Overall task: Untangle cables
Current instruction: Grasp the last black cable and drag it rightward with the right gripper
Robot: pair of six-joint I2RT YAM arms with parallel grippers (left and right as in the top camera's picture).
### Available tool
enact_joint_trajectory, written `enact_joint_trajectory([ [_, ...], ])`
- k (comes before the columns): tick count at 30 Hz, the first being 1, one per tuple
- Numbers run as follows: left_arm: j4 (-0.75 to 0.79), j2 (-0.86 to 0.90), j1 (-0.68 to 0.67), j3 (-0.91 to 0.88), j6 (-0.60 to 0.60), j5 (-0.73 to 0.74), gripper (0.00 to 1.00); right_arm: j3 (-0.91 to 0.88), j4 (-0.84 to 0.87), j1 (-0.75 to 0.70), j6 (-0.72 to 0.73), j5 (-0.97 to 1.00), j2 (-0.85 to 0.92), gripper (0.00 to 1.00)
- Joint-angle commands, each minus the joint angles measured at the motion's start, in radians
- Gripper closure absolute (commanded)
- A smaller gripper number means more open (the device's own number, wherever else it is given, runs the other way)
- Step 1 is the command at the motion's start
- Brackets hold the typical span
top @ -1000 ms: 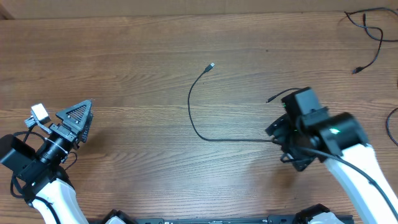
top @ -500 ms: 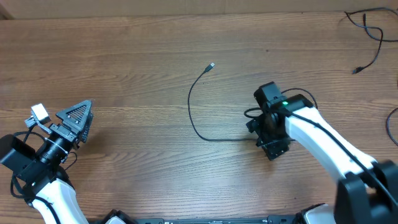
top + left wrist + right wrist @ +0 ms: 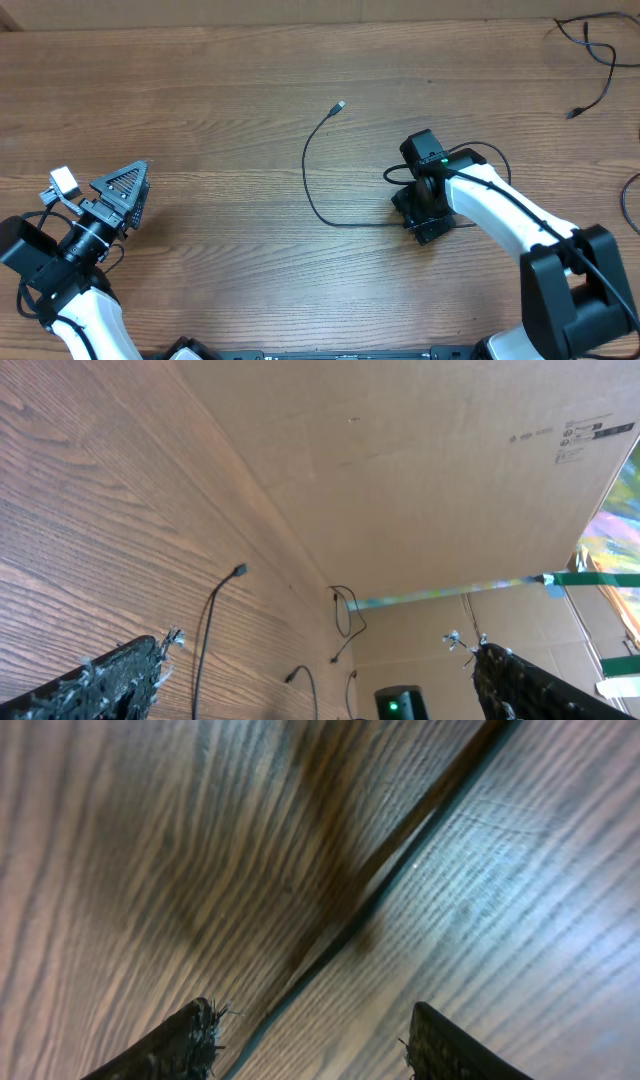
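A thin black cable point(image 3: 306, 175) lies mid-table. Its silver-tipped plug point(image 3: 341, 104) points up and back, and the cord curves down and runs right under my right gripper point(image 3: 421, 222). In the right wrist view the cable point(image 3: 385, 885) crosses the wood diagonally between my open fingers point(image 3: 312, 1025), which straddle it close to the table without closing on it. More cables point(image 3: 592, 55) lie at the far right back corner. My left gripper point(image 3: 124, 192) is open and empty at the far left. The left wrist view looks past its fingers point(image 3: 320, 660) at the mid-table cable point(image 3: 207, 630).
Another black cord point(image 3: 627, 203) curves at the right table edge. A cardboard wall point(image 3: 420, 480) stands behind the table. A dark cord loop point(image 3: 492, 152) rises behind my right wrist; I cannot tell if it is cable or arm wire.
My right arm has swung left along the mid-table cable and the gripper now sits over its straight stretch. The cable's right part did not shift with it. The left arm has not moved.
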Motion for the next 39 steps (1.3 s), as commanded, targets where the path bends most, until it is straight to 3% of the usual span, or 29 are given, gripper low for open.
enact_joint_trajectory([
  [1, 0.001, -0.005, 0.003, 0.016, 0.023, 0.015, 0.00, -0.029, 0.024, 0.008, 0.007, -0.006, 0.038, 0.40],
  [5, 0.001, -0.005, 0.003, 0.016, 0.023, 0.015, 0.00, -0.056, 0.064, 0.008, 0.007, -0.034, 0.070, 0.41],
  [8, 0.001, -0.005, 0.003, 0.016, 0.023, 0.015, 0.01, -0.057, 0.063, 0.008, 0.007, -0.024, 0.084, 0.48],
  [11, 0.001, -0.005, 0.003, 0.016, 0.023, 0.015, 0.01, -0.057, 0.079, 0.008, 0.006, 0.015, 0.084, 0.69],
  [13, 0.001, -0.005, 0.003, 0.016, 0.023, 0.015, 0.01, -0.057, 0.093, 0.005, 0.007, 0.066, 0.084, 0.95],
  [17, 0.001, -0.005, 0.003, 0.016, 0.023, 0.015, 0.00, -0.052, 0.108, -0.051, -0.006, 0.126, 0.084, 0.96],
  [22, 0.001, -0.005, 0.003, 0.016, 0.023, 0.015, 0.00, -0.024, 0.090, -0.230, -0.045, 0.126, 0.084, 0.96],
  [25, 0.001, -0.005, 0.003, 0.016, 0.023, 0.015, 0.00, 0.008, 0.084, -0.370, -0.179, 0.127, 0.084, 0.96],
  [30, 0.001, -0.005, 0.003, 0.016, 0.023, 0.015, 0.00, 0.117, -0.018, -0.563, -0.521, 0.114, 0.083, 0.96],
  [35, 0.001, -0.005, 0.003, 0.016, 0.023, 0.015, 0.00, 0.271, -0.209, -0.609, -0.753, 0.076, 0.033, 0.96],
  [39, 0.001, -0.005, 0.003, 0.016, 0.023, 0.015, 0.01, 0.370, -0.291, -0.589, -0.822, 0.005, -0.089, 0.96],
])
